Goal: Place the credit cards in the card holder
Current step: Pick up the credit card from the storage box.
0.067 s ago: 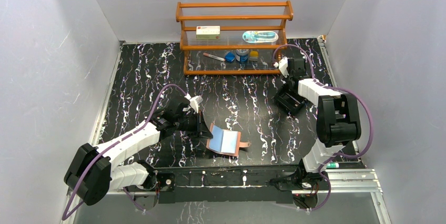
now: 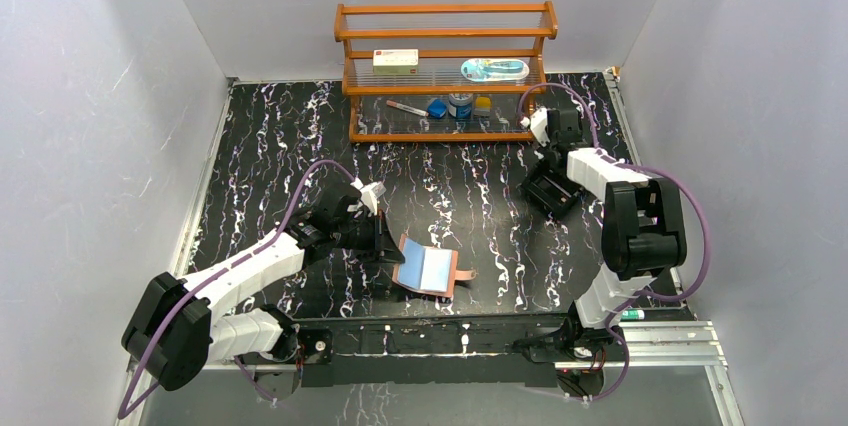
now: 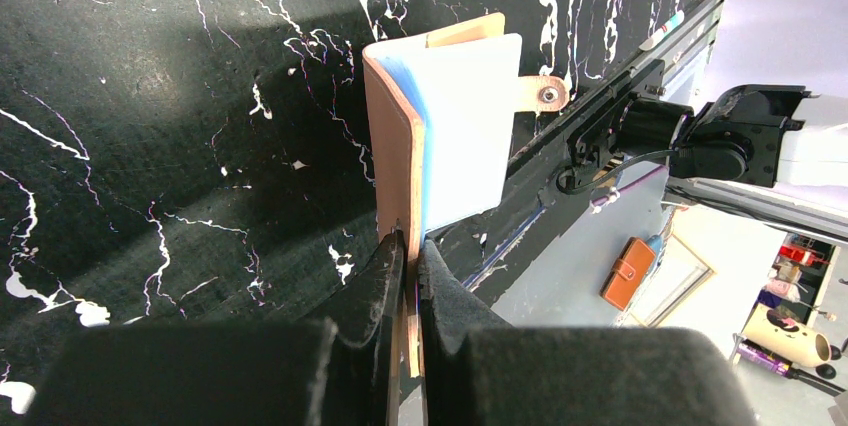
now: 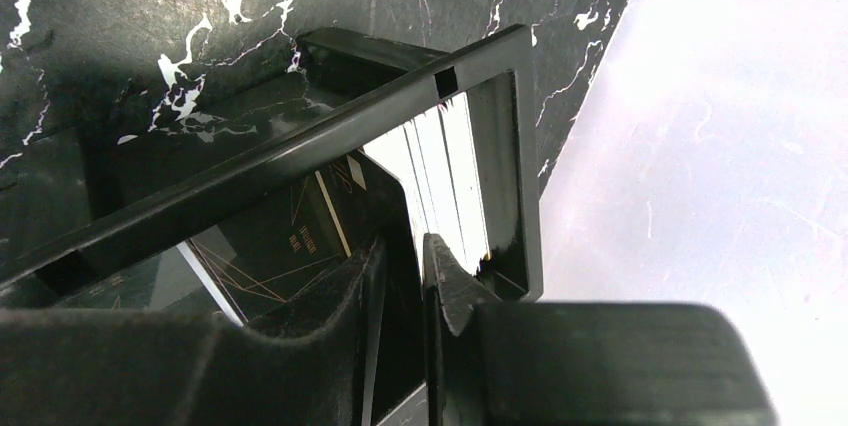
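Tan card holder (image 3: 395, 146) pinched between left fingers (image 3: 370, 286); right fingers (image 4: 455, 296) at black tray (image 4: 300, 151).

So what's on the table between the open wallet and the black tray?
Nothing: in the top view, only bare marbled table lies between the wallet and the tray.

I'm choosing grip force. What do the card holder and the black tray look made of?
The card holder: matte tan cover, likely leather or imitation, going by its raw edge; its sleeves look like bluish translucent plastic. The black tray: hard glossy plastic, judging by sharp reflections on its rim.
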